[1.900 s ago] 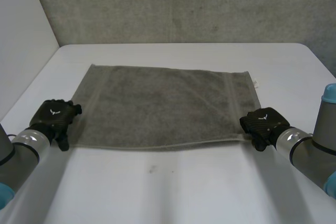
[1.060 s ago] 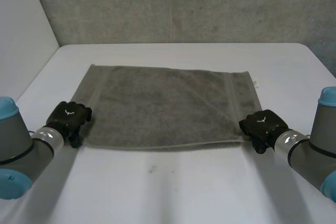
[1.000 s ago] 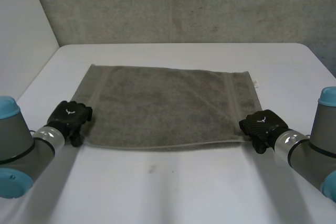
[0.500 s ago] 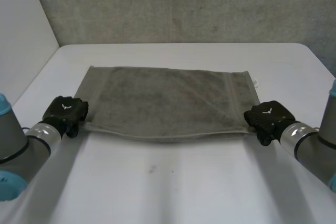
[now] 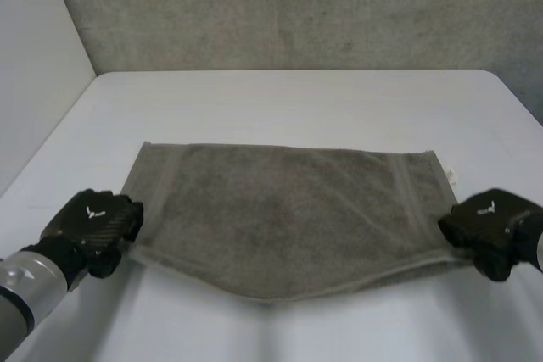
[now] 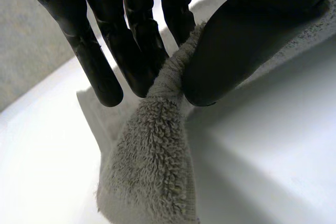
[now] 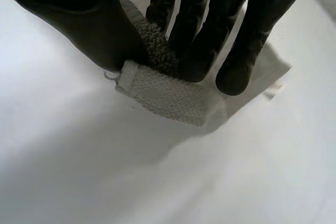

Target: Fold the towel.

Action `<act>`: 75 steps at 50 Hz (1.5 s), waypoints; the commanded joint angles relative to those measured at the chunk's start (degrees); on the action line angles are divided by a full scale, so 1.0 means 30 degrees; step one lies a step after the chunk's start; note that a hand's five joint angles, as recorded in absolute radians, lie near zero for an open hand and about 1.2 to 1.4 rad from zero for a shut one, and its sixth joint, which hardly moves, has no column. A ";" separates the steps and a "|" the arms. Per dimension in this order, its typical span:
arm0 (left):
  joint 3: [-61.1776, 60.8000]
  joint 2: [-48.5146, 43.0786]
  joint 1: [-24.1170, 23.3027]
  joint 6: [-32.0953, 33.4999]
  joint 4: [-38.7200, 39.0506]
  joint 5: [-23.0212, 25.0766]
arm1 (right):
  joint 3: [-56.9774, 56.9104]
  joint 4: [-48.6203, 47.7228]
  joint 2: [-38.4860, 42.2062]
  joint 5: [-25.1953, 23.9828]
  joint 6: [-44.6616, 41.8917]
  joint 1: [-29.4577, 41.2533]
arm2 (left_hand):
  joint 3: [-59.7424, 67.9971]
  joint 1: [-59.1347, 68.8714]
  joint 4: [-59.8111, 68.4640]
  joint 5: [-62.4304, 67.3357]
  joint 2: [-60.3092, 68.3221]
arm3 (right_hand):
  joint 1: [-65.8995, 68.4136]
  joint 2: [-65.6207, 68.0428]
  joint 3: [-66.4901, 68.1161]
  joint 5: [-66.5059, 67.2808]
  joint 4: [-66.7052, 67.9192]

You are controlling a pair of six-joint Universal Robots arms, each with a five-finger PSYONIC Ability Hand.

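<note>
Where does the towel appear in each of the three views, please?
Head view: the towel spreads on the white table, near corners in the left hand and right hand.
Left wrist view: a corner pinched between the left hand's thumb and fingers.
Right wrist view: the other corner, pinched likewise by the right hand.
Shared landmark: the white table.

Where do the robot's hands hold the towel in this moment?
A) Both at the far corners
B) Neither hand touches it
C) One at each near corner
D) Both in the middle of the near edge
C: the left hand and the right hand each pinch one near corner of the towel between thumb and fingers.
</note>
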 commanded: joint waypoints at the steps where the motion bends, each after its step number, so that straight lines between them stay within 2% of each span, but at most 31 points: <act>1: 0.1992 -0.2829 0.0062 -0.0182 0.2741 0.0923 | -0.3341 -0.2572 0.4364 -0.0579 0.2231 0.0380 | 0.3447 0.4167 0.3433 0.3800 0.3419 | 0.1591 0.1460 0.1043 0.1162 0.0966; 3: 0.4353 -0.5452 -0.0636 -0.0241 0.3355 0.0719 | -0.4249 -0.2896 0.5361 -0.0258 0.2466 0.0643 | 0.3447 0.4167 0.3433 0.3800 0.3419 | 0.1591 0.1460 0.1043 0.1162 0.0966; 4: 0.4365 -0.5465 -0.0641 -0.0241 0.3357 0.0718 | -0.4258 -0.2899 0.5371 -0.0254 0.2469 0.0645 | 0.3447 0.4167 0.3433 0.3800 0.3419 | 0.1591 0.1460 0.1043 0.1162 0.0966; 6: 0.6960 -0.8322 -0.1574 -0.0299 0.3327 0.0165 | -0.6298 -0.3308 0.7674 0.0649 0.2732 0.1578 | 0.3447 0.4167 0.3433 0.3800 0.3419 | 0.1591 0.1460 0.1043 0.1162 0.0966; 7: 0.6973 -0.8336 -0.1578 -0.0300 0.3327 0.0161 | -0.6309 -0.3310 0.7685 0.0654 0.2732 0.1583 | 0.3447 0.4167 0.3433 0.3800 0.3419 | 0.1591 0.1460 0.1043 0.1162 0.0966; 9: 0.9333 -1.0639 -0.2045 -0.0300 0.3298 -0.0887 | -0.8700 -0.3572 0.9786 0.1383 0.3373 0.2516 | 0.3447 0.4167 0.3433 0.3800 0.3419 | 0.1591 0.1460 0.1043 0.1162 0.0966; 12: 1.0459 -1.1676 -0.2135 -0.0329 0.3298 -0.1362 | -1.0781 -0.4126 1.1370 0.1795 0.4164 0.2987 | 0.3447 0.4167 0.3433 0.3800 0.3419 | 0.1591 0.1460 0.1043 0.1162 0.0966; 17: 1.4901 -1.5097 -0.2895 -0.0796 0.3327 -0.2094 | -1.3594 -0.5153 1.3422 0.2234 0.4840 0.3427 | 0.3447 0.4167 0.3433 0.3800 0.3419 | 0.1591 0.1460 0.1043 0.1162 0.0966; 20: 1.5908 -1.5837 -0.3014 -0.1003 0.3327 -0.2153 | -1.5499 -0.5302 1.4594 0.2848 0.4900 0.3691 | 0.3447 0.4167 0.3433 0.3800 0.3419 | 0.1591 0.1460 0.1043 0.1162 0.0966; 23: 1.7930 -1.7214 -0.3102 -0.1325 0.3152 -0.2622 | -1.6387 -0.5302 1.5244 0.3085 0.4930 0.3751 | 0.3447 0.4167 0.3433 0.3800 0.3419 | 0.1591 0.1460 0.1043 0.1162 0.0966; 25: 1.9824 -1.8409 -0.3335 -0.1383 0.2656 -0.3321 | -1.8252 -0.5302 1.6469 0.3523 0.4900 0.3896 | 0.3447 0.4167 0.3433 0.3800 0.3419 | 0.1591 0.1460 0.1043 0.1162 0.0966; 28: 2.0713 -1.8942 -0.3395 -0.1384 0.2273 -0.3530 | -1.9954 -0.5127 1.7670 0.3874 0.4900 0.4043 | 0.3447 0.4167 0.3433 0.3800 0.3419 | 0.1591 0.1460 0.1043 0.1162 0.0966; 33: 2.3841 -2.0696 -0.3511 -0.1384 0.0957 -0.3706 | -2.1540 -0.4893 1.8728 0.4490 0.4813 0.4132 | 0.3447 0.4167 0.3433 0.3800 0.3419 | 0.1591 0.1460 0.1043 0.1162 0.0966; 40: 2.5865 -2.1928 -0.3775 -0.1384 0.0253 -0.3794 | -2.2771 -0.4892 1.9549 0.4580 0.4783 0.4132 | 0.3447 0.4167 0.3433 0.3800 0.3419 | 0.1591 0.1460 0.1043 0.1162 0.0966; 41: 2.6130 -2.2133 -0.3892 -0.1384 0.0164 -0.3823 | -2.3180 -0.4892 1.9754 0.4609 0.4783 0.4132 | 0.3447 0.4167 0.3433 0.3800 0.3419 | -0.2497 -0.2628 -0.3045 -0.2926 -0.3122; 42: 2.6133 -2.2135 -0.3893 -0.1384 0.0163 -0.3823 | -2.3184 -0.4892 1.9756 0.4609 0.4783 0.4132 | 0.3447 0.4167 0.3433 0.3800 0.3419 | -0.2538 -0.2669 -0.3086 -0.2967 -0.3163; 43: 2.6278 -2.2251 -0.4009 -0.1355 0.0076 -0.3852 | -2.3503 -0.4892 1.9959 0.4667 0.4783 0.4132 | -0.6593 -0.5873 -0.6607 -0.6240 -0.6621 | -2.1742 -2.1873 -2.2290 -2.2172 -2.2368; 44: 2.6279 -2.2282 -0.4155 -0.1325 0.0046 -0.4055 | -2.3883 -0.4892 2.0135 0.4871 0.4783 0.4132 | -1.9849 -1.9129 -1.9863 -1.9496 -1.9877 | -2.1742 -2.1873 -2.2290 -2.2172 -2.2368; 50: 2.6309 -2.2048 -0.4508 -0.1384 0.0075 -0.5024 | -2.4942 -0.4980 1.9902 0.5166 0.4988 0.4161 | -1.9887 -1.9166 -1.9900 -1.9533 -1.9914 | -2.1742 -2.1873 -2.2290 -2.2172 -2.2368; 55: 2.5899 -2.0934 -0.4479 -0.1559 0.0017 -0.5757 | -2.5236 -0.4980 1.7449 0.5108 0.6331 0.4015 | -1.9887 -1.9166 -1.9900 -1.9533 -1.9914 | -2.1742 -2.1873 -2.2290 -2.2172 -2.2368; 61: 2.3174 -1.8210 -0.4332 -0.2380 -0.0364 -0.6548 | -2.4063 -0.4774 1.5156 0.5048 0.7361 0.3839 | -1.9871 -1.9151 -1.9885 -1.9518 -1.9899 | -2.1742 -2.1873 -2.2290 -2.2172 -2.2368; 63: 2.0814 -1.6519 -0.4303 -0.2497 -0.0248 -0.6460 | -2.1471 -0.4600 1.3117 0.4874 0.7391 0.3809 | -1.9871 -1.9151 -1.9885 -1.9518 -1.9899 | -2.1742 -2.1873 -2.2290 -2.2172 -2.2368; 64: 2.0801 -1.6511 -0.4303 -0.2497 -0.0247 -0.6460 | -2.1456 -0.4599 1.3106 0.4873 0.7391 0.3809 | -1.9871 -1.9151 -1.9885 -1.9518 -1.9899 | -2.1742 -2.1873 -2.2290 -2.2172 -2.2368; 66: 1.9571 -1.5602 -0.4274 -0.2497 -0.0071 -0.6430 | -1.8745 -0.4570 1.1531 0.4843 0.7332 0.3664 | -1.9871 -1.9151 -1.9885 -1.9518 -1.9899 | -2.1742 -2.1873 -2.2290 -2.2172 -2.2368; 69: 1.7344 -1.3845 -0.4303 -0.2585 0.0427 -0.6460 | -1.7120 -0.4569 1.0762 0.4873 0.7274 0.3517 | -1.9887 -1.9166 -1.9900 -1.9533 -1.9914 | -2.1742 -2.1873 -2.2290 -2.2172 -2.2368; 71: 1.4954 -1.2212 -0.4332 -0.2963 0.1039 -0.6430 | -1.3740 -0.4714 0.9683 0.4814 0.7361 0.3254 | -1.9887 -1.9166 -1.9900 -1.9533 -1.9914 | -2.1742 -2.1873 -2.2290 -2.2172 -2.2368; 75: 1.2774 -1.0710 -0.4391 -0.3669 0.2155 -0.6401 | -1.0792 -0.5185 0.8916 0.4843 0.7391 0.3136 | -1.9871 -1.9151 -1.9885 -1.9518 -1.9899 | -2.1742 -2.1873 -2.2290 -2.2172 -2.2368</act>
